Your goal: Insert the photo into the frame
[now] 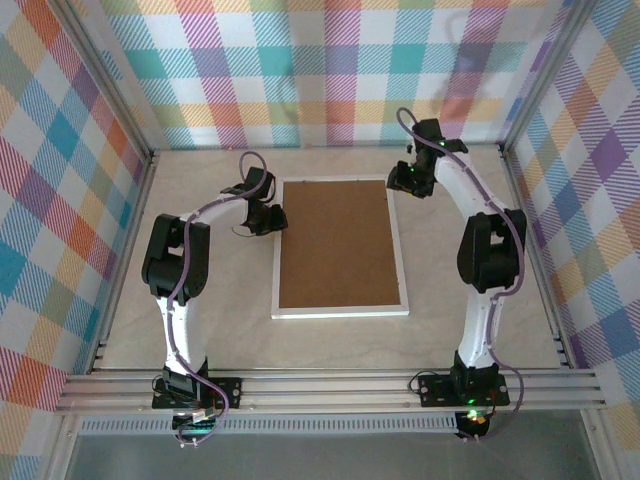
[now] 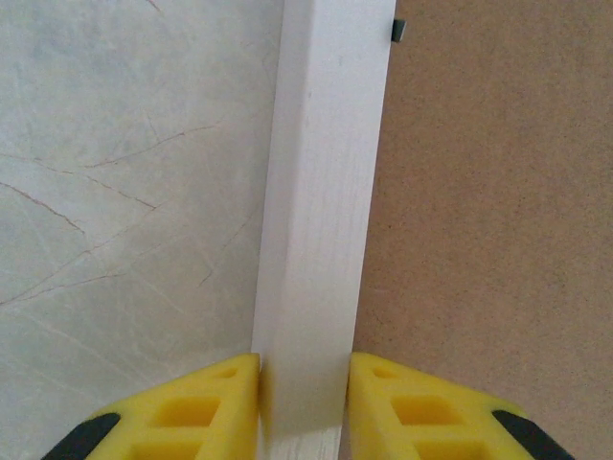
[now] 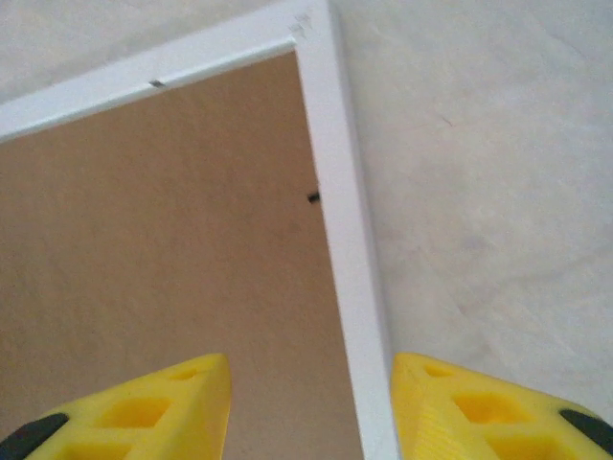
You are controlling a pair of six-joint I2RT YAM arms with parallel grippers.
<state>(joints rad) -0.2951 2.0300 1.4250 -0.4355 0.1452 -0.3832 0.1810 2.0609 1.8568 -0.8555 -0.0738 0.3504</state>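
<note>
From above, the frame [image 1: 340,313] lies flat in the middle of the table [image 1: 200,300], back up, with a brown board [image 1: 338,245] filling it. Whatever is under the board is hidden, so the photo's place cannot be told. The left claw [image 1: 268,218] sits at the frame's left rail, toward the far end. The right claw [image 1: 405,182] is at the far right corner. How wide either stands cannot be made out from up here. The left wrist view shows what the top view does not. The left claw [image 2: 305,383] straddles the white rail [image 2: 316,192], its yellow fingers [image 2: 215,407] pressed against both sides, one on the table side and one on the board side, so it stands narrow and clamps the rail. A small dark clip [image 2: 397,31] shows at the board's edge farther along. The right wrist view shows the frame's corner [image 3: 308,27] and the right rail [image 3: 345,211] running between the fingers [image 3: 479,412]. The right claw [image 3: 308,383] stands wide. The rail is close to its right finger, with a clear gap of board [image 3: 163,240] before the left finger. It holds nothing. Another clip [image 3: 313,198] sits just inside this rail.
</note>
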